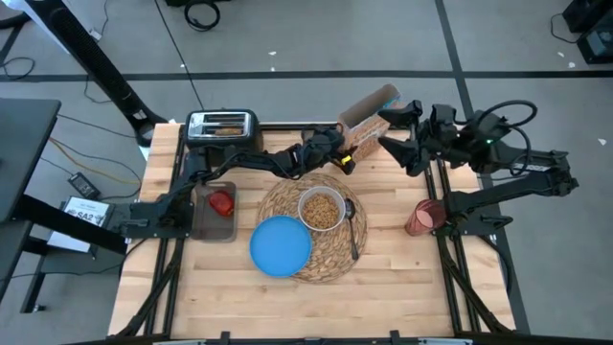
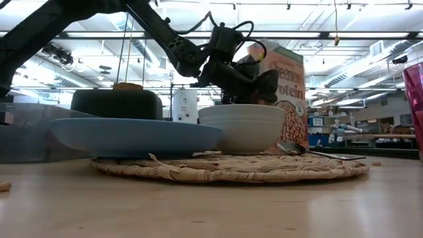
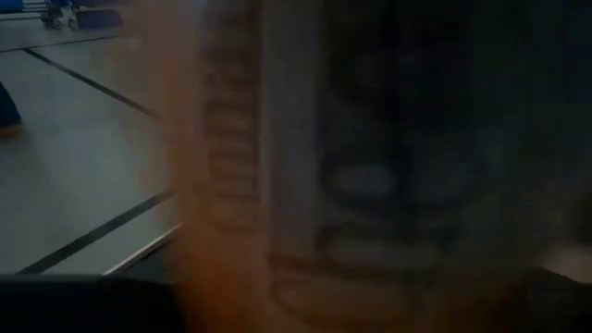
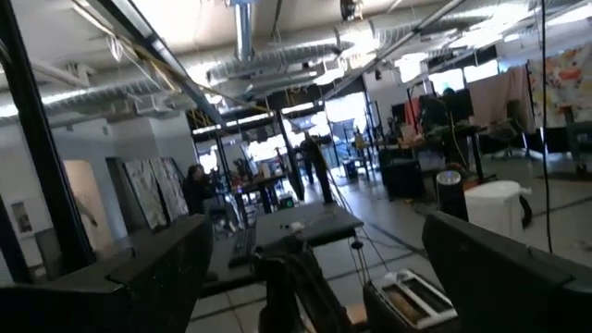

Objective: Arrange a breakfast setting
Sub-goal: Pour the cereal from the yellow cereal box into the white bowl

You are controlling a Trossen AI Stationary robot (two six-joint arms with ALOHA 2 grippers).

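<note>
Reaching over placemat (image 1: pixel 316 230), left claw (image 1: pixel 347 151) meets cereal box (image 1: pixel 369 113).

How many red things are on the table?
2. A red apple sits in the clear tray at the table's left side, and a red cup stands near the right edge. Others could be hidden.

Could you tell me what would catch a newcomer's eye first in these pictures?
Probably the cereal box at the table's far edge, with the left gripper right beside it. Next, the white bowl full of cereal on the woven placemat at the centre, the blue plate overlapping its near-left edge.
</note>
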